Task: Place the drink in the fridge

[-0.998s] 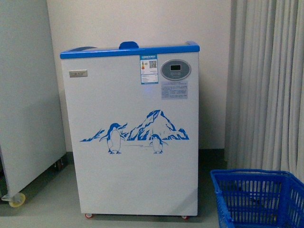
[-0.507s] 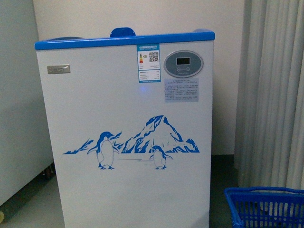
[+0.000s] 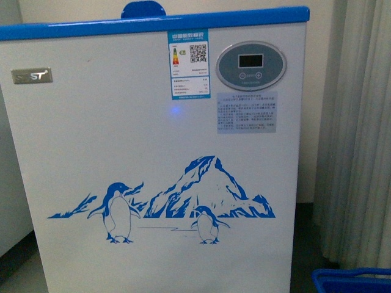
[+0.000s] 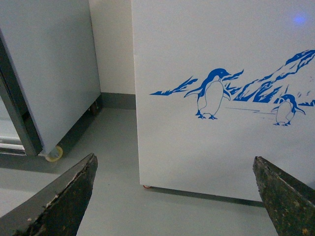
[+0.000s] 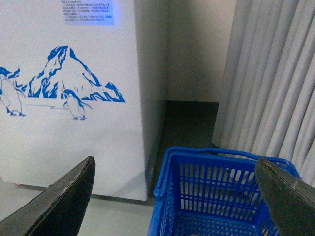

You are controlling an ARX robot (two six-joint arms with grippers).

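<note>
The fridge (image 3: pixel 153 152) fills the front view: a white chest with a blue top rim, a blue lid handle (image 3: pixel 143 8), a penguin-and-mountain decal and an oval grey display (image 3: pixel 251 65). Its front also shows in the left wrist view (image 4: pixel 221 73) and the right wrist view (image 5: pixel 69 88). My left gripper (image 4: pixel 174 196) is open above the floor before the fridge's lower corner, nothing between its fingers. Open too is my right gripper (image 5: pixel 174 196), hanging over a blue basket (image 5: pixel 216 196). The drink is out of view.
The blue plastic basket (image 3: pixel 351 279) stands on the floor right of the fridge, by a grey-white curtain (image 3: pixel 360 134). A tall grey-white cabinet on castors (image 4: pixel 44 73) stands left of the fridge. Grey floor (image 4: pixel 113 147) lies between them.
The fridge has grown larger in the front view over the last second, and the basket and the cabinet have slid toward the picture's edges: the camera has come closer to the fridge.
</note>
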